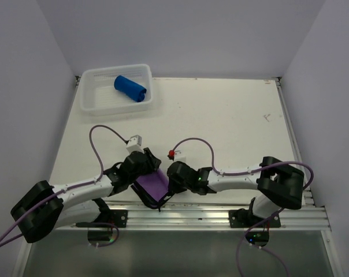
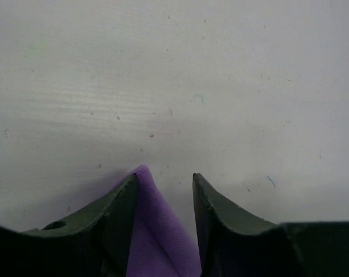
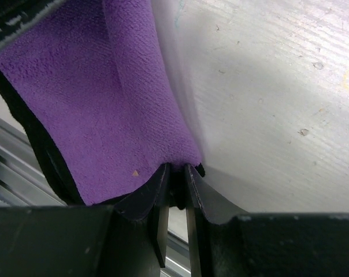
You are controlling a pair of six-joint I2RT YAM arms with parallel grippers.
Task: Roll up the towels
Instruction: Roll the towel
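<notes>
The light purple towel (image 1: 152,185) with its dark edge lies part folded at the table's near edge, between my two grippers. My left gripper (image 1: 151,169) is at its far left side. In the left wrist view the jaws of the left gripper (image 2: 164,176) stand apart, and a purple towel corner (image 2: 152,231) rests against the left finger. My right gripper (image 1: 173,183) is on the towel's right side. In the right wrist view the right gripper (image 3: 177,167) is pinched shut on the edge of the purple towel (image 3: 93,104). The royal blue towel (image 1: 130,88) lies rolled in the basket.
A white mesh basket (image 1: 118,68) stands at the far left corner of the table. An aluminium rail (image 1: 209,216) runs along the near edge just in front of the purple towel and also shows in the right wrist view as the rail (image 3: 21,179). Walls close in on three sides.
</notes>
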